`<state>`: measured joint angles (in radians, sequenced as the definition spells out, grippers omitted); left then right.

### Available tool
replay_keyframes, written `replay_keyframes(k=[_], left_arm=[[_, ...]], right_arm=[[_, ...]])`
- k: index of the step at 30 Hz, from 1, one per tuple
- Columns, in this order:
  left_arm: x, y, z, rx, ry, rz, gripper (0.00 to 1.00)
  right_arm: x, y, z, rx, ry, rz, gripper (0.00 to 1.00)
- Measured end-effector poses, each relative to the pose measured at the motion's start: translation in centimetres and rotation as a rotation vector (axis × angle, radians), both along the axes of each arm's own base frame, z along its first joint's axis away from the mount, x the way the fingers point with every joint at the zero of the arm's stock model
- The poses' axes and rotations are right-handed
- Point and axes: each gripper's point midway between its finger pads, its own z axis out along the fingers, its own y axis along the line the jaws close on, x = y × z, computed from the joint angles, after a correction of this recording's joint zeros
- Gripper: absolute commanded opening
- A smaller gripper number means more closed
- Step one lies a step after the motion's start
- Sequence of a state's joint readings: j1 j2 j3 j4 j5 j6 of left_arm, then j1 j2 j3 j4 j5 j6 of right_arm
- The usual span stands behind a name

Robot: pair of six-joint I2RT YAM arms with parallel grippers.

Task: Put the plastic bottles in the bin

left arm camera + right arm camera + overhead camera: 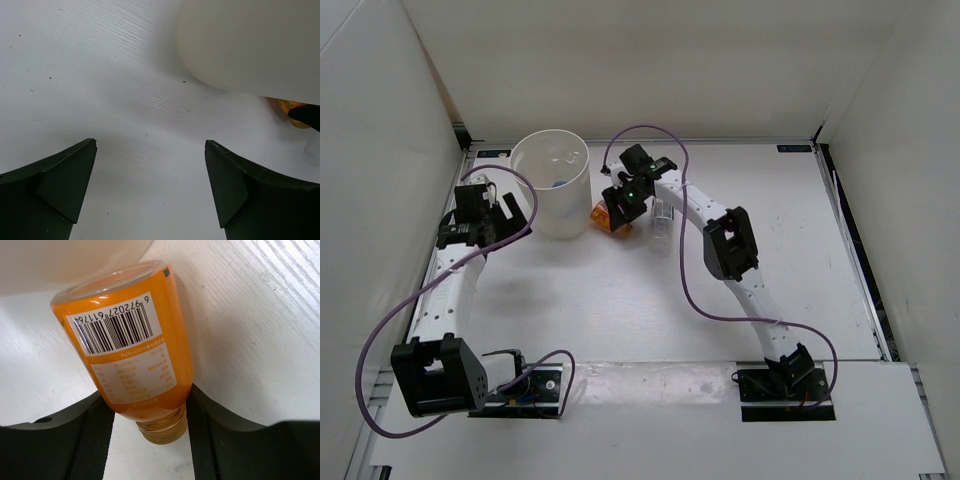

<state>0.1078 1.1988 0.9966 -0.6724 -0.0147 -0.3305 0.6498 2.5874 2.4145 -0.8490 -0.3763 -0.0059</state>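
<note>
Two grippers: right gripper clamped on orange bottle near neck, upper centre of top view, just right of bin; left gripper spread wide over table; clear bottle further right.

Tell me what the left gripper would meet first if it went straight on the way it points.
Probably the table: the open left gripper shows only white surface between its fingers. The bin stands ahead but off to the right, so it would likely be missed, though depth is unclear.
</note>
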Motion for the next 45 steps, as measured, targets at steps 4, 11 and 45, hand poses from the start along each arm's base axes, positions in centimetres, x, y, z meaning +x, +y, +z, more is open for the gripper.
replay_keyframes(k=[4, 11, 45], left_arm=[[0.1, 0.0, 0.0, -0.003, -0.003, 0.003, 1.0], [1.0, -0.3, 0.3, -0.019, -0.052, -0.002, 1.0], [-1.8, -1.3, 0.1, -0.04, -0.148, -0.03, 1.0]], right_arm=[[0.4, -0.2, 0.3, 0.019, 0.004, -0.003, 0.03], [1.5, -1.9, 2.9, 0.04, -0.025, -0.033, 0.0], [-0.8, 9.9, 35.3, 0.611, -1.053, 0.251, 0.04]])
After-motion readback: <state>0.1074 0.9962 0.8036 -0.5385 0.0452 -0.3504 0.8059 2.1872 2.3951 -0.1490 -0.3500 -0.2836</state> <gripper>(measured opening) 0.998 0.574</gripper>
